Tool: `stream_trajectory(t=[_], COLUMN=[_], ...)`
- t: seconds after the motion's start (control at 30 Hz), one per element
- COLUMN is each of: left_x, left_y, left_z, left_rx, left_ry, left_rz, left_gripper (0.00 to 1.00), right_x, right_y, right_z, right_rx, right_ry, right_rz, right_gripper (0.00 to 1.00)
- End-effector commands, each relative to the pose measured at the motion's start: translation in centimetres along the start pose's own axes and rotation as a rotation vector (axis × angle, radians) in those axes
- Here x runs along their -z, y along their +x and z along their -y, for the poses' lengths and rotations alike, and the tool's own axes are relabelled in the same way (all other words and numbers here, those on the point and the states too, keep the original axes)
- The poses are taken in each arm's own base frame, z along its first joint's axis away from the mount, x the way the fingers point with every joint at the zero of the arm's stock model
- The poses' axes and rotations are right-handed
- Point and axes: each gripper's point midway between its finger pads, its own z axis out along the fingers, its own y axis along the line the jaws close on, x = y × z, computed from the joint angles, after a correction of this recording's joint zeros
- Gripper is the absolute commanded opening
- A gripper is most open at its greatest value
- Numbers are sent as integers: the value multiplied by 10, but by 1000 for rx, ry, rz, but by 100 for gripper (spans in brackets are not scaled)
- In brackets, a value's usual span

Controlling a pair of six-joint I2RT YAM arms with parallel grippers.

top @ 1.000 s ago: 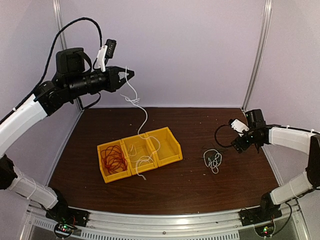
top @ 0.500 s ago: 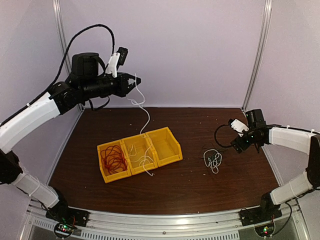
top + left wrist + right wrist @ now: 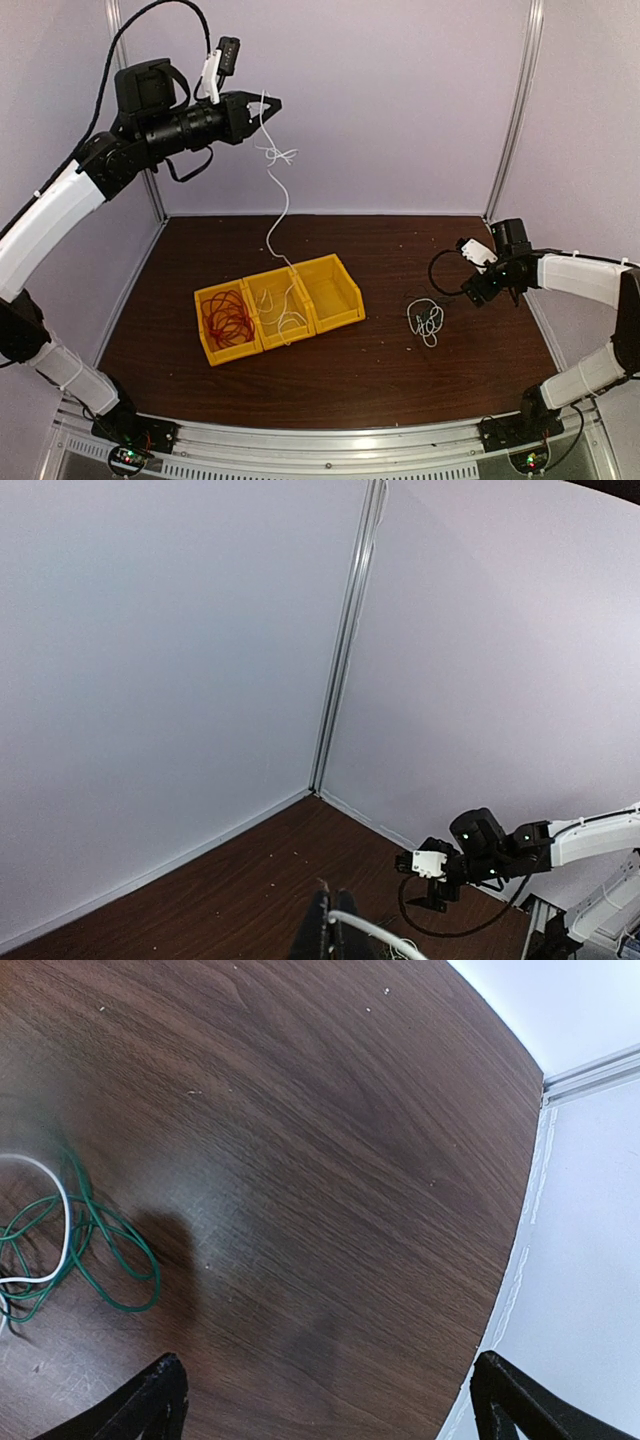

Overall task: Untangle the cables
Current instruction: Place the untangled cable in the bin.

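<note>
Up high over the yellow bins: left hand (image 3: 268,101) clamped shut on the white cable (image 3: 281,203), pointing right, forearm roughly level. Left wrist view agrees: fingertips (image 3: 322,932) are pressed together, with the cable coming out between them and running off to the right.

From the grip the cable drops nearly straight down. There's a small knot (image 3: 279,154) of loops a little below the hand (loose snarl, can't resolve how it's wound). Below that it hangs in a slight curve in front of the back wall and lands in the middle bin (image 3: 290,336) of three yellow bins set side by side, left of tabletop centre. Its tail lies in loose loops inside that bin.

Left bin (image 3: 230,352) holds a coiled red cable (image 3: 228,318). Right bin (image 3: 340,320) sits flush against the middle one.

Further right, on the dark wood tabletop (image 3: 400,250), a small tangle (image 3: 426,321) of green and white cable lies flat, well apart from the bins.

Right hand (image 3: 477,292) hovers low, near the tangle's right side, spread wide with nothing in it. Right wrist view: its two fingers (image 3: 160,1400) sit at the bottom corners with only wood between them. The tangle's green loops (image 3: 95,1250) are at the left edge, clear of both fingers.
</note>
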Motion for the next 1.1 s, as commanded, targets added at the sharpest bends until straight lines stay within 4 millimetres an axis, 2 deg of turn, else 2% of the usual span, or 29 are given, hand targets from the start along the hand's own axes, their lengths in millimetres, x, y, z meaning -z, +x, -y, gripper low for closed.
stream_trajectory(t=[0.0,0.2,0.27,0.33,0.57,0.63,0.83,0.97,1.07], left_x=[14,18,18,18,29,36,47,52,56], left_y=[-23,-24,-17,-1,83,94,99,87,68], left_z=[-9,11,17,20,29,38,57,63,71], left_rx=[-51,4,41,72,136,139,127,105,82], left_ry=[-75,30,74,104,199,234,310,328,358], left_rz=[47,43,21,-7,-131,-156,-213,-191,-160], left_gripper=[0,0,0,0,0,0,0,0,0], right_x=[-1,-2,-3,-4,-6,-9,-11,-11,-11], right_y=[-2,-1,0,0,1,2,1,2,2], right_z=[-1,-3,-4,-4,-9,-10,-13,-14,-14], right_rx=[1,2,4,5,11,13,22,23,22], right_ry=[-9,-14,-19,-23,-43,-51,-60,-59,-58], right_rz=[2,-2,-6,-9,-11,-18,-25,-28,-28], right_gripper=[100,100,100,100,100,100,100,100,100])
